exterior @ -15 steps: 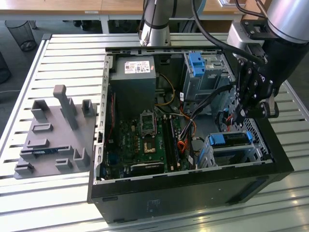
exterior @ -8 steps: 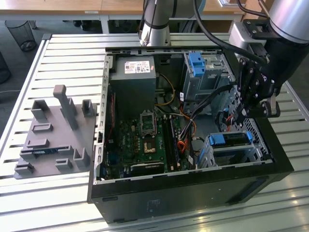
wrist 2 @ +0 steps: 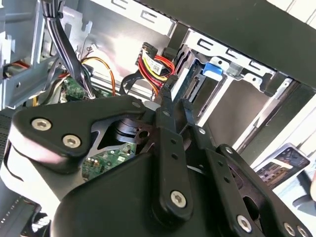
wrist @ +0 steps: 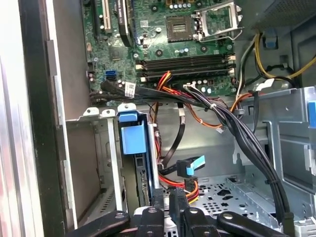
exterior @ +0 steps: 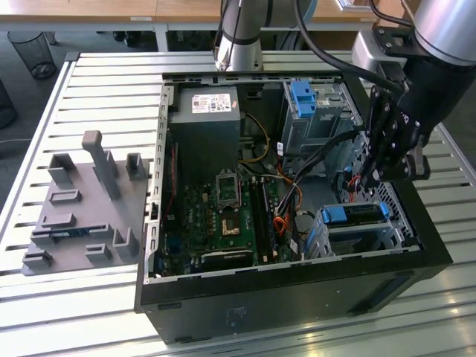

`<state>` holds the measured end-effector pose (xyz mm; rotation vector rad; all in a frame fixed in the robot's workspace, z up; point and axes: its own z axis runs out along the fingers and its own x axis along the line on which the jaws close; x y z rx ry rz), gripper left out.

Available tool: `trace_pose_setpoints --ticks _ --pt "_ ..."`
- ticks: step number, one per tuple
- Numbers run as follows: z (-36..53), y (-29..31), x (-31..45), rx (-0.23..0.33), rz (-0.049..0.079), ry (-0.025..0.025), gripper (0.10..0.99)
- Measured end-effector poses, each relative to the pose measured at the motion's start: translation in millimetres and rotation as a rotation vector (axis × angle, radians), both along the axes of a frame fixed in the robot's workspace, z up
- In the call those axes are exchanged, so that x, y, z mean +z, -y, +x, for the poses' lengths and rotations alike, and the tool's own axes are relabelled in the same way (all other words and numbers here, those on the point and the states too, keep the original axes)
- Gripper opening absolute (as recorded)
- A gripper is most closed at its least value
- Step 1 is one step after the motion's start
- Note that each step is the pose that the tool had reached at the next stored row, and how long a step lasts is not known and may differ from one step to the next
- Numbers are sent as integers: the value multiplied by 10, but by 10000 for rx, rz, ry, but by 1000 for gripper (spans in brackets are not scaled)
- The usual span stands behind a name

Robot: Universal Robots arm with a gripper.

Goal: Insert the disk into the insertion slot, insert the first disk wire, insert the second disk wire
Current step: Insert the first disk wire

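Disk (exterior: 355,214), framed by its bright blue carrier, sits inside the insertion slot (exterior: 361,239), the low silver cage that in the exterior view lies at about 4 o'clock from the motherboard (exterior: 223,216) within the open computer case (exterior: 297,297). We see the gripper (exterior: 372,175) hanging inside the case at roughly 1 o'clock from the disk, close to it but with no contact that we can make out. The pincer is partly open, and nothing shows as clamped in it. In the first wrist view the gripper (wrist: 165,207) points toward the blue carrier (wrist: 133,138), and a black cable (wrist: 192,167) ending in a blue-tabbed plug hangs near the cage, its plug apart from the carrier. In the second wrist view a red-and-yellow wire bundle (wrist 2: 155,66) runs just past the gripper (wrist 2: 175,98). Back in the exterior view, the taller grey bay (exterior: 305,97) with a blue latch stands at 12 o'clock from the disk, well apart. A grey fixture plate (exterior: 82,208) rests on the slatted table (exterior: 111,82) at 9 o'clock from the case.
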<state>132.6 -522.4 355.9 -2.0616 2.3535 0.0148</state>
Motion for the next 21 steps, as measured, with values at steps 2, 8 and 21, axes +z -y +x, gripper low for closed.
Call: trace_pose_setpoints --ticks 2,8,21 --pt "0 -5 0 -150 1 0 235" --pt "0 -8 9 -322 3 -36 235" --pt "18 -34 -4 -714 -71 -76 235"
